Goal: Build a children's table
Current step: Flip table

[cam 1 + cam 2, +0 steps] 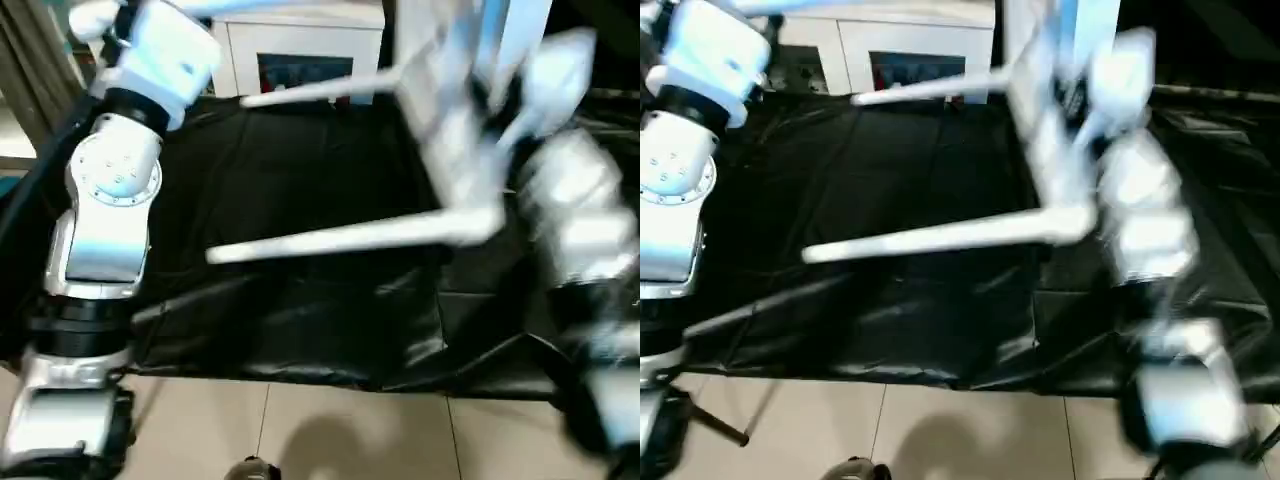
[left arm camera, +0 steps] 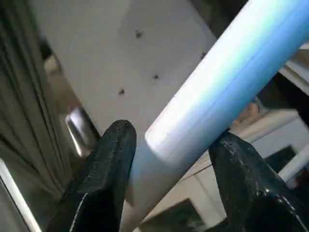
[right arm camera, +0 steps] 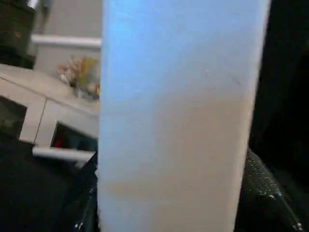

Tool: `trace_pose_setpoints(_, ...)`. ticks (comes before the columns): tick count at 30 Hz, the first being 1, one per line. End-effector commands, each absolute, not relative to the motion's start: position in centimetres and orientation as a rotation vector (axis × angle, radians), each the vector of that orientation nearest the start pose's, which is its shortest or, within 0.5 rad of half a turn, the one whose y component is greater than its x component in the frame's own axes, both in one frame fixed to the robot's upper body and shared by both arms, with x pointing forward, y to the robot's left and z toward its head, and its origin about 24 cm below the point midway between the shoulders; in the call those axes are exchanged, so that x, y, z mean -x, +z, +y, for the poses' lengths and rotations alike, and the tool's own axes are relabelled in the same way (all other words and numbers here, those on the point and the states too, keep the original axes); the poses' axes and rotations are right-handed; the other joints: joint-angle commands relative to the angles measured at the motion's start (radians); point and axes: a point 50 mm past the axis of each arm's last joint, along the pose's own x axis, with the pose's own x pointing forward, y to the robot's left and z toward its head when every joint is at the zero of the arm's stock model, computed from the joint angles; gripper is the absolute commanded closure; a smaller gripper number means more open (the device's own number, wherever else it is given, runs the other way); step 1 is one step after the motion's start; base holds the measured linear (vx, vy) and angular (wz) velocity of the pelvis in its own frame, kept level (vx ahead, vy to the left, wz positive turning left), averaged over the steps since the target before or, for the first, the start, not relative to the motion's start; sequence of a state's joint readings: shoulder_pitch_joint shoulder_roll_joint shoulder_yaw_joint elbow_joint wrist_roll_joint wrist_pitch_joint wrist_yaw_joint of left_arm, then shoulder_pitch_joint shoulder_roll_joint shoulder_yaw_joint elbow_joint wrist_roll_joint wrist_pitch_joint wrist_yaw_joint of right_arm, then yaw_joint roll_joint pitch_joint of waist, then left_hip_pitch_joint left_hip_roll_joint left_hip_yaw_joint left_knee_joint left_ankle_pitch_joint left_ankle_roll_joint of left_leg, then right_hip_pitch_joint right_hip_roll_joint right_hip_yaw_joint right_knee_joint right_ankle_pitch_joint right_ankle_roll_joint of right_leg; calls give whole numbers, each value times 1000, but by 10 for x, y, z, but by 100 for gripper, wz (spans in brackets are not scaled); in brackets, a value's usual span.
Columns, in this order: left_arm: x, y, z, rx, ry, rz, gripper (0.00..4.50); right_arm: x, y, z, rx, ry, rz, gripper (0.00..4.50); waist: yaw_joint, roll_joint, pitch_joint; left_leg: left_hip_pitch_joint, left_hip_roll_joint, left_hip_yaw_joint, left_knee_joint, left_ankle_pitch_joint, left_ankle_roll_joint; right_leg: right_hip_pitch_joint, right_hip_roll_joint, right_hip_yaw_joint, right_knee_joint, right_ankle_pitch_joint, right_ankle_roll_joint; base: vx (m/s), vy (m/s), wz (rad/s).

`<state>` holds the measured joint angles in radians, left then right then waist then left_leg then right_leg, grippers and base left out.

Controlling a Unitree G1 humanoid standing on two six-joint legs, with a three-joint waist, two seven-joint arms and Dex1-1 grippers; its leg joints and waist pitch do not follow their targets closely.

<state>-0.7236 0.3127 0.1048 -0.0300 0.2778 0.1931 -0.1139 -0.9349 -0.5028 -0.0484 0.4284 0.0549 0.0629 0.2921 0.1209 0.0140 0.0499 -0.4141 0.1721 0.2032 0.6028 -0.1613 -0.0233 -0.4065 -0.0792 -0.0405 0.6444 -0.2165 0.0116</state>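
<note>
Fingers first: your left gripper (image 2: 166, 169) has its two black fingers (image 2: 104, 169) clamped on either side of a white tapered tubular plastic leg (image 2: 227, 82), which runs away from them at a slant, touching both pads. Your right gripper (image 3: 174, 193) has its fingers (image 3: 263, 193) closed against a broad white plastic part (image 3: 178, 111) of the table, pressed tight between them.

From the head views, you are looking down on a black sheet (image 1: 300, 200) spread wrinkled over a table top, with pale floor tiles (image 1: 330, 430) along its near edge. Behind the sheet stands a white cabinet with glass doors (image 1: 300, 60), and a curtain (image 1: 40, 60) hangs at the far left.

You will find no brand, label or writing that can be read.

Your white plastic children's table (image 1: 450, 120) is held off the sheet, tipped on edge at the right arm, blurred. Two more of its long white legs (image 1: 350, 238) stick out level toward your left, one above the other, over the black sheet. Your silver left forearm (image 1: 110, 190) rises at the left, well apart from those two.
</note>
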Motion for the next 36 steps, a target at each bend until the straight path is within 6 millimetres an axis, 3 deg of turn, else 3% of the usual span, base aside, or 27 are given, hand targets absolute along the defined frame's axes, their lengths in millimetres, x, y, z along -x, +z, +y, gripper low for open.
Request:
trace_pose_setpoints(1, -336, 242, 224, -201, 249, -433, 215, -371, 276, -201, 645, 353, -382, 255, -5, -29, -70, 29, 44, -22, -44, -100, 77, 43, -51, 34, -71, -23, -217, 0, 0, 0)
trace_pose_setpoints(7, -333, 217, 235, -130, 295, -331, 215, -367, 305, -180, 807, 531, -400, 255, -21, -32, -61, 29, 51, -28, -51, -185, 55, 39, -55, 32, -82, -133, -205, 0, 0, 0)
trace_pose_setpoints(9, -327, 197, 244, -128, 347, -252, 216, -367, 319, -155, 885, 638, -425, 255, -29, -33, -61, 30, 50, -30, -52, -209, 45, 38, -54, 32, -84, -159, -201, 0, 0, 0)
trace_pose_setpoints(11, -324, 190, 248, -112, 378, -224, 216, -367, 323, -145, 905, 675, -433, 255, -41, -36, -56, 27, 50, -30, -53, -241, 38, 37, -55, 33, -90, -204, -192, 0, 0, 0)
trace_pose_setpoints(13, -320, 183, 252, -127, 399, -203, 216, -368, 329, -133, 939, 709, -448, 255, -45, -30, -55, 34, 52, -33, -56, -286, 16, 29, -56, 34, -93, -262, -181, 0, 0, 0)
trace_pose_setpoints(14, -319, 181, 253, -124, 402, -198, 216, -368, 330, -132, 945, 711, -450, 255, -48, -34, -52, 31, 50, -33, -58, -297, 12, 30, -53, 33, -96, -276, -173, 0, 0, 0)
trace_pose_setpoints(16, -313, 162, 263, -87, 447, -138, 220, -370, 340, -113, 1036, 743, -474, 255, -54, -36, -53, 34, 50, -35, -58, -326, -3, 25, -53, 34, -94, -300, -169, 0, 0, 0)
trace_pose_setpoints(17, -311, 155, 266, -80, 455, -116, 220, -371, 342, -106, 1089, 761, -472, 255, -58, -39, -50, 34, 51, -36, -60, -344, -8, 23, -53, 34, -98, -321, -161, 0, 0, 0)
trace_pose_setpoints(22, -307, 137, 269, -96, 411, -41, 232, -374, 343, -88, 1193, 791, -463, 255, -63, -30, -47, 49, 55, -38, -66, -435, -39, 6, -50, 38, -103, -346, -150, 0, 0, 0)
trace_pose_setpoints(25, -304, 119, 268, -221, 297, 83, 240, -378, 343, -73, 1275, 816, -440, 255, -72, -22, -45, 55, 56, -50, -76, -551, -91, -5, -46, 37, -101, -378, -128, 0, 0, 0)
trace_pose_setpoints(27, -302, 111, 268, -260, 269, 139, 250, -380, 343, -63, 1312, 826, -436, 255, -73, -19, -43, 64, 57, -52, -78, -613, -108, -14, -45, 39, -105, -395, -122, 0, 0, 0)
trace_pose_setpoints(28, -302, 105, 268, -274, 235, 180, 250, -380, 342, -54, 1349, 843, -432, 255, -74, -15, -43, 63, 56, -54, -79, -628, -113, -14, -45, 39, -103, -395, -120, 0, 0, 0)
trace_pose_setpoints(29, -302, 103, 268, -265, 234, 190, 259, -380, 341, -50, 1355, 857, -430, 255, -79, -17, -41, 55, 54, -58, -83, -642, -118, -9, -47, 37, -102, -403, -114, 0, 0, 0)
trace_pose_setpoints(31, -301, 96, 270, -252, 230, 228, 276, -381, 337, -40, 1395, 869, -426, 255, -85, -15, -45, 51, 53, -62, -86, -638, -122, -3, -50, 36, -100, -373, -115, 0, 0, 0)
trace_pose_setpoints(32, -300, 91, 271, -258, 226, 245, 283, -381, 335, -34, 1420, 880, -424, 255, -92, -8, -46, 47, 57, -67, -91, -637, -130, 2, -51, 36, -100, -347, -126, 0, 0, 0)
trace_pose_setpoints(33, -299, 88, 273, -265, 228, 256, 290, -381, 334, -30, 1431, 883, -425, 255, -88, -4, -50, 66, 60, -61, -88, -655, -137, -15, -46, 37, -104, -311, -141, 0, 0, 0)
trace_pose_setpoints(34, -298, 85, 274, -278, 226, 267, 298, -380, 334, -25, 1442, 889, -427, 255, -87, -3, -49, 70, 59, -60, -85, -667, -137, -21, -44, 39, -103, -304, -150, 0, 0, 0)
trace_pose_setpoints(36, -297, 84, 274, -291, 207, 279, 309, -379, 333, -18, 1471, 910, -438, 255, -85, -14, -44, 64, 61, -65, -90, -686, -138, -14, -43, 37, -101, -303, -148, 0, 0, 0)
